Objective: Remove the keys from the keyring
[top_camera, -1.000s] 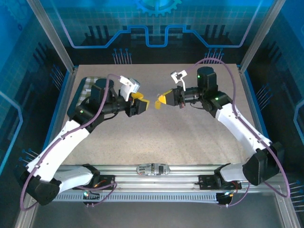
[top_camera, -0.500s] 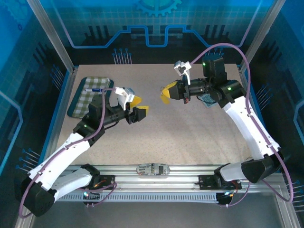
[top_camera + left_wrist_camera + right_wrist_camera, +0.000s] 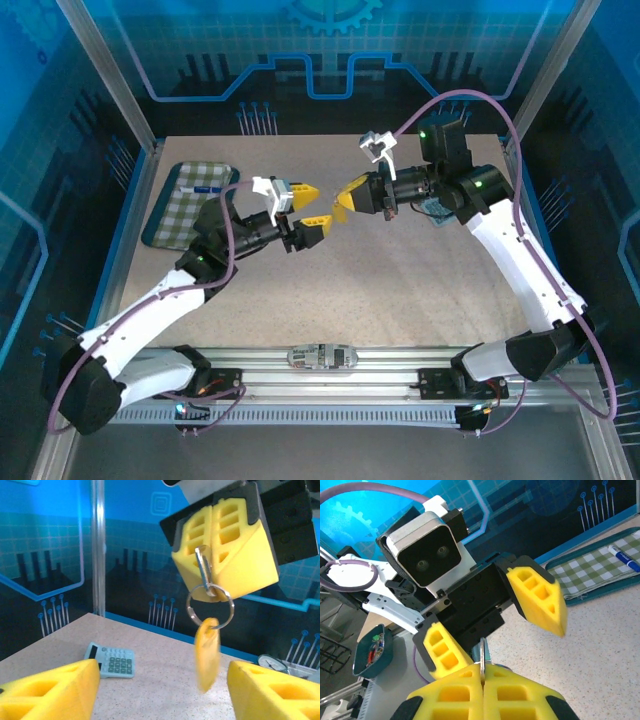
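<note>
My right gripper (image 3: 347,197) hangs above mid-table, shut on the small silver key (image 3: 203,568). In the left wrist view its yellow fingers (image 3: 227,547) pinch the key, and the keyring's metal loop (image 3: 210,606) dangles below with the yellow tag (image 3: 206,652) swinging, blurred. My left gripper (image 3: 309,206) faces it from the left, open, a short gap away. Its fingers (image 3: 50,692) stand either side of the tag and below it, touching nothing. From the right wrist, the key's edge (image 3: 482,656) pokes out between the shut fingers (image 3: 455,695), and the left gripper's spread fingers (image 3: 537,597) show beyond.
A checked green tray (image 3: 185,205) with a pen (image 3: 203,189) lies at the back left. A pale blue calculator (image 3: 111,660) rests on the table under the right arm, a small dial gauge (image 3: 273,662) at the table's right edge. A small object (image 3: 321,355) lies on the front rail.
My left gripper has swung up and to the right toward the right gripper and opened wider. The right gripper rose slightly with the key, and the tag is swinging.
</note>
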Action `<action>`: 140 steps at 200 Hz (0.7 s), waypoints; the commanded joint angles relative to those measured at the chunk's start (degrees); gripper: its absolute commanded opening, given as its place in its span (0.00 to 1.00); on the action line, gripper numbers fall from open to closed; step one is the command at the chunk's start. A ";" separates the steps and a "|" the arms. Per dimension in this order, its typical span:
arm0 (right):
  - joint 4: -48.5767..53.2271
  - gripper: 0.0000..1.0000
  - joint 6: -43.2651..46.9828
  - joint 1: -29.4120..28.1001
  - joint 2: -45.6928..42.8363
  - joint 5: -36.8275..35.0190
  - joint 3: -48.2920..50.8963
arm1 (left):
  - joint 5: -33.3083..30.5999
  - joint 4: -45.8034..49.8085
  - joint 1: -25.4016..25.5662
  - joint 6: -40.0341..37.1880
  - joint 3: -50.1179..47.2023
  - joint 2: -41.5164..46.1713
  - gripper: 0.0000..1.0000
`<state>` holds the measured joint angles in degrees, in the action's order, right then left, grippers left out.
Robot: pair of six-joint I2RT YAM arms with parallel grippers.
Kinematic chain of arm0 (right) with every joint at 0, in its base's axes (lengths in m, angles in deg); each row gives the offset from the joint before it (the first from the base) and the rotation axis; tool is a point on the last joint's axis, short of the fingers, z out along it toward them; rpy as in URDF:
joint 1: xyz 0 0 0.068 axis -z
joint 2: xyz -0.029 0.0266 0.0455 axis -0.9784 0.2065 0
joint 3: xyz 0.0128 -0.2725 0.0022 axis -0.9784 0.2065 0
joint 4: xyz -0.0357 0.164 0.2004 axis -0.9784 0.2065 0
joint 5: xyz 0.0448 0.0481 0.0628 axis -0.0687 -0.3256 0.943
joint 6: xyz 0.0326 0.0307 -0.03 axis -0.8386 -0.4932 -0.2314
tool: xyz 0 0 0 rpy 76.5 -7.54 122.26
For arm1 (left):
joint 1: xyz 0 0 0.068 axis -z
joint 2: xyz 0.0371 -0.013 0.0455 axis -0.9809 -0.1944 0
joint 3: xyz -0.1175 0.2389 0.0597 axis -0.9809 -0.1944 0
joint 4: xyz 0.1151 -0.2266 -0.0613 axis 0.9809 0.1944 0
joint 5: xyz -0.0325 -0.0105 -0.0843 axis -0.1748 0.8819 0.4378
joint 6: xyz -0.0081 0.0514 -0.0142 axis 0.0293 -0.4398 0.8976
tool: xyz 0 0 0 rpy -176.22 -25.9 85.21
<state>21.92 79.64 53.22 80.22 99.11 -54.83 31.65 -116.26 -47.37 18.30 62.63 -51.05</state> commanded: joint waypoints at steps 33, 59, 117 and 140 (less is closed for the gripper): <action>-2.46 0.00 -1.75 -1.03 -1.09 3.26 1.23 | 5.00 -3.43 1.92 -2.08 4.83 -3.05 0.60; -3.50 0.00 -2.40 -1.08 -1.24 4.52 1.87 | 5.64 -3.42 2.33 -2.34 6.31 -4.52 0.52; -4.38 0.00 -2.47 -1.06 -1.96 4.96 2.94 | 6.32 -2.83 2.70 -3.54 8.74 -7.12 0.25; -4.53 0.00 -2.34 -0.67 -2.27 4.79 3.25 | 6.06 -1.90 2.71 -4.31 8.64 -6.94 0.18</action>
<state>17.99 77.54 52.89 79.78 102.11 -52.14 37.07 -117.97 -44.86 15.61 69.14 -57.87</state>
